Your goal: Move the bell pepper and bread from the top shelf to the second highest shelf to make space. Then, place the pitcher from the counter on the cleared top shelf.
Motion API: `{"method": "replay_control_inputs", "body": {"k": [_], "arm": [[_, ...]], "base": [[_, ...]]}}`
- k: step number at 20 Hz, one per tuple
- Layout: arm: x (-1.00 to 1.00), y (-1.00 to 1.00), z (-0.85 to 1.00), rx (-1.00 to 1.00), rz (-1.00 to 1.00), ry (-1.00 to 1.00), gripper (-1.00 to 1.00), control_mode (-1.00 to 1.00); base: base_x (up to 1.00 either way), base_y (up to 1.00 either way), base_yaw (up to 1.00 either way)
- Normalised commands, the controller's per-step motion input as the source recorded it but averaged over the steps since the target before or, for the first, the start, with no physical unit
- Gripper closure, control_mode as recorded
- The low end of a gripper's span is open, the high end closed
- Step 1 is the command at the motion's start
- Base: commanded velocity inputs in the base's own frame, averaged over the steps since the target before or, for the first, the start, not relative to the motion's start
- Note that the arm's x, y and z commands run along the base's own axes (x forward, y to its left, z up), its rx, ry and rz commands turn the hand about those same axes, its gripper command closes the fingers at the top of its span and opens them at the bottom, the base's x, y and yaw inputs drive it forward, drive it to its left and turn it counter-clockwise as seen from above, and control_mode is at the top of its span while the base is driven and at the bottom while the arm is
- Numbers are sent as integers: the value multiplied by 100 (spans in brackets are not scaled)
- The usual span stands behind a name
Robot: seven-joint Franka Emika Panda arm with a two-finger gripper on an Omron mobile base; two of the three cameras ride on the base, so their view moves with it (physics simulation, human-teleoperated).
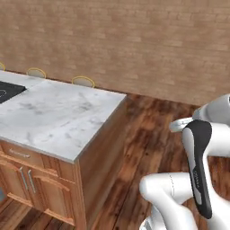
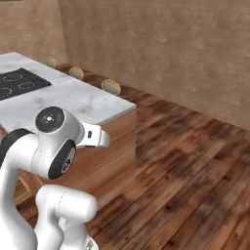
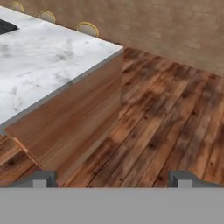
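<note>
My gripper point(image 3: 111, 179) stands open, its two dark fingertips point(image 3: 41, 178) far apart with nothing between them. It looks down over the corner of a marble island point(image 3: 43, 57) and the wooden floor point(image 3: 166, 113) beside it. The arm is folded close above the base, its hand point(image 2: 95, 135) pointing toward the island's end. The bell pepper, the bread, the pitcher, the top shelf and the counter are out of view.
The marble island point(image 1: 58, 117) has a black cooktop point(image 2: 19, 83) and reddish cabinet doors point(image 1: 31, 179) on its near side. Round tan stools point(image 1: 83, 81) line its far edge. A tan brick wall point(image 1: 134, 40) runs behind. Open wooden floor point(image 2: 195, 161) lies to the right.
</note>
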Motion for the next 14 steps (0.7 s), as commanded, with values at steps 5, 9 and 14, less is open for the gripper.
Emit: {"method": "replay_control_inputs", "body": {"k": [5,9,14], "arm": [[0,0,0,0,0,0,-100,100],[0,0,0,0,0,0,-100,100],[0,0,0,0,0,0,-100,100]], "base": [[24,44,71],[26,49,70],[23,55,70]]}}
